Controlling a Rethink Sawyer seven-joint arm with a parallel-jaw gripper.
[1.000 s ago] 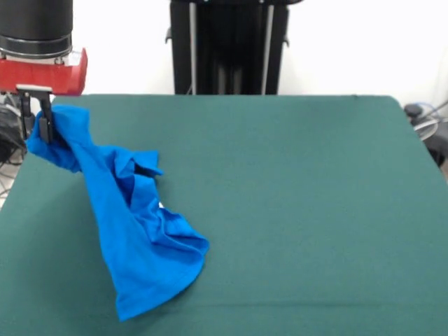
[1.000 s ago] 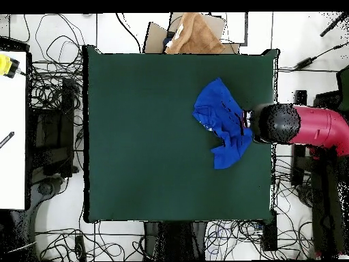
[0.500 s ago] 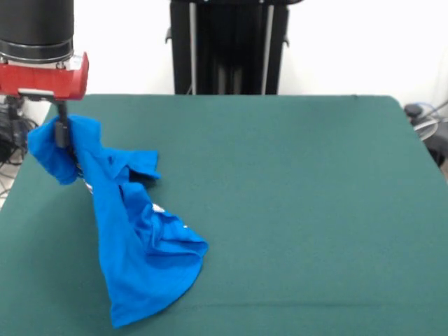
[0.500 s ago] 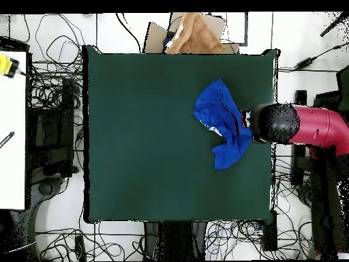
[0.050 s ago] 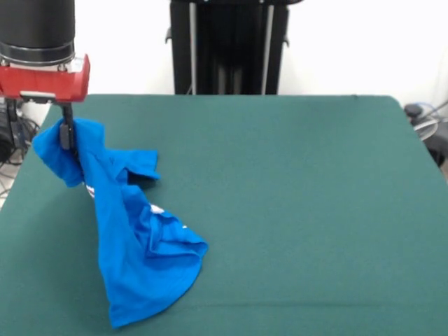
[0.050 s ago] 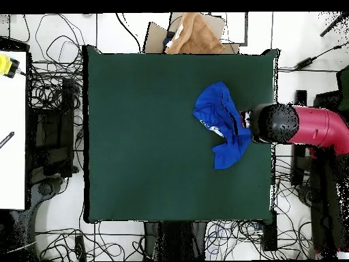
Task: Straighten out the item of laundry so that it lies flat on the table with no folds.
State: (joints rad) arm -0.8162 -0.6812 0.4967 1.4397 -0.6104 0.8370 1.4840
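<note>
The blue shirt (image 5: 133, 238) lies bunched at the near left of the green table (image 5: 301, 210), and one end goes up and back. There the claw (image 5: 67, 135) is wide open at it, close to the left edge. The right side is wide and bare. A brown cloth (image 6: 193, 35) sits past the table's edge.

We see the bright blue T-shirt (image 5: 129, 238) crumpled w/ many folds, bits of white print showing, one end lifted off the dark green table (image 5: 294, 203), rest trailing down near table's edge.
</note>
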